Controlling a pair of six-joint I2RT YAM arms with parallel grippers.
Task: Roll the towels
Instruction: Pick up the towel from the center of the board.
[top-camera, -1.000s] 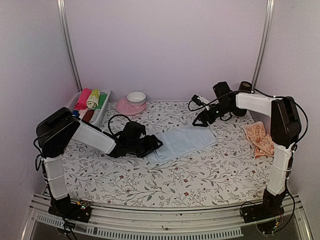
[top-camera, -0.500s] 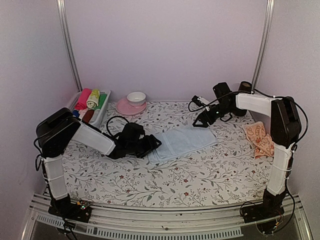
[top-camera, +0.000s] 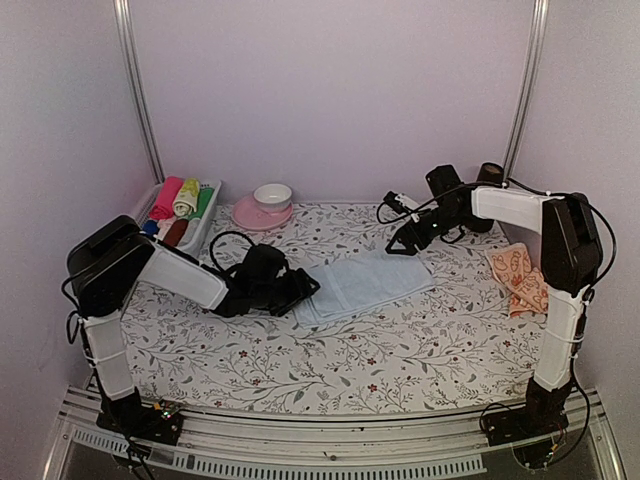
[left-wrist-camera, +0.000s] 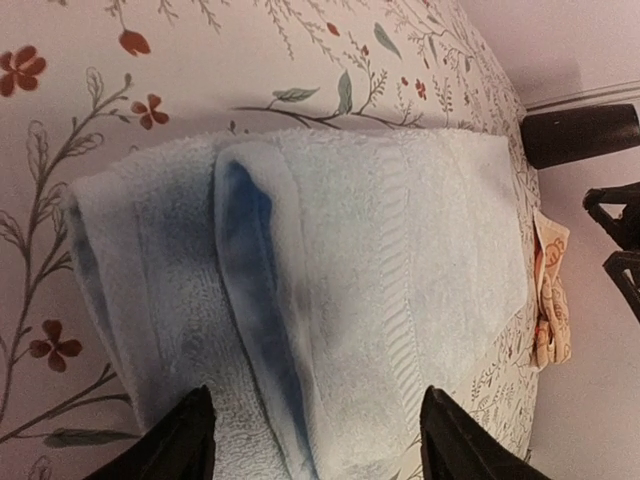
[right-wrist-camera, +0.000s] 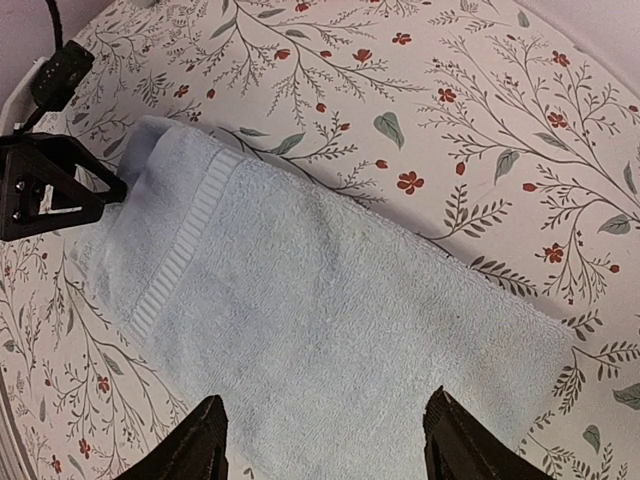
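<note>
Top view: we see blue towel (top-camera: 365, 283) lying flat mid-sheet (top-camera: 400, 350), its left end folded over. Left gripper (top-camera: 308, 287) low at that left end, contact unclear. Right gripper (top-camera: 397, 244) by towel's far right corner. Peach towel (top-camera: 520, 278) crumpled near right edge, well apart from both.
Left wrist: we see fingers spread wide, folded end between them, unpinched.
Right wrist: fingers spread wide above blue towel, nothing held.
</note>
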